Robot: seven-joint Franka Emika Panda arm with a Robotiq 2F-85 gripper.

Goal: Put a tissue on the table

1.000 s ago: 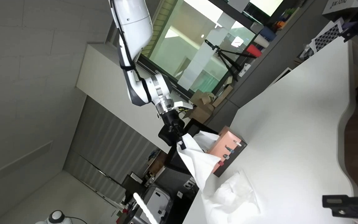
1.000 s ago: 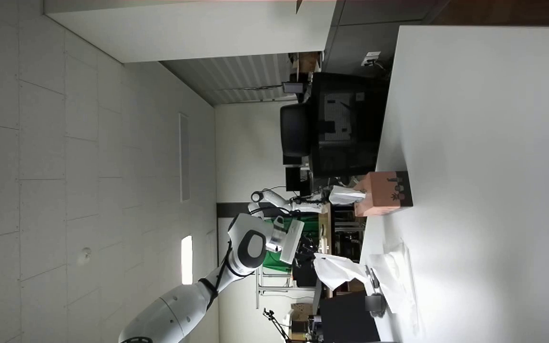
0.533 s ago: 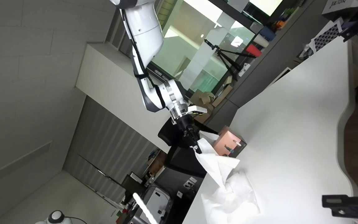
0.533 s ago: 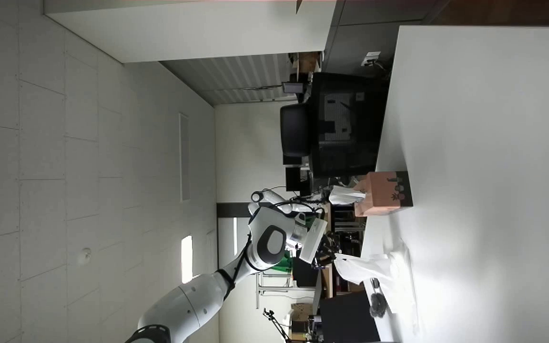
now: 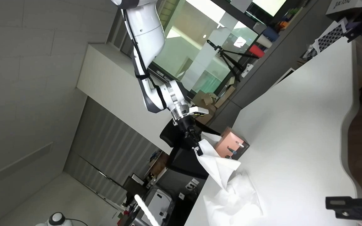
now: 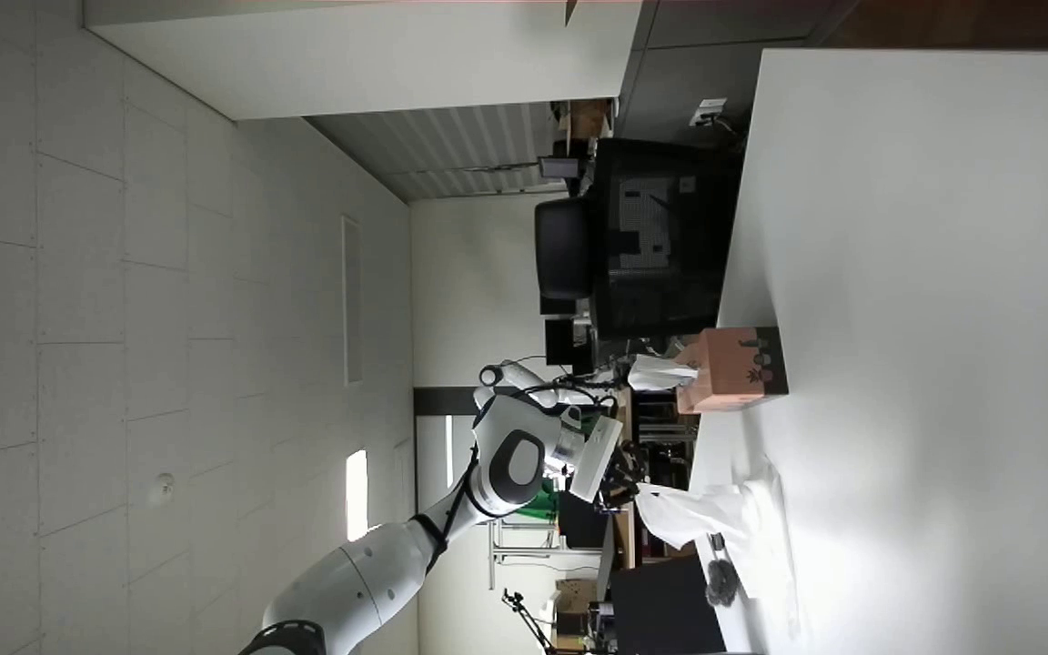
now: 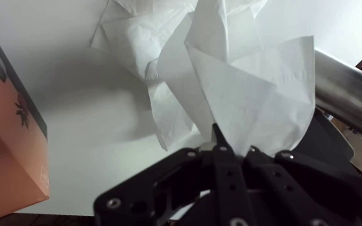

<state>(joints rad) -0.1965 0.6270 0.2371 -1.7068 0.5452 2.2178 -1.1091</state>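
A white tissue [image 5: 217, 163] hangs from my gripper [image 5: 198, 150] over the table [image 5: 294, 125]. It also shows in an exterior view [image 6: 683, 514] and the wrist view [image 7: 253, 103]. My gripper [image 7: 236, 150] is shut on its top end, a little above the table. Its lower end meets crumpled white tissue [image 5: 233, 201] lying on the table, also in the wrist view [image 7: 146, 34]; I cannot tell whether they are one piece. The pink tissue box [image 6: 729, 368] stands on the table beside the gripper, with another tissue [image 6: 660, 373] sticking out of its top.
A black chair [image 5: 184, 160] stands beyond the table edge. A small dark grey object [image 6: 721, 582] is by the crumpled tissue. A metal tube [image 7: 347, 94] crosses the right of the wrist view. A black bracket [image 5: 344, 205] is at the near table edge.
Over the first half second my gripper moved down toward the table with the tissue, and the hanging tissue folded more onto the crumpled pile. Since then it has barely moved.
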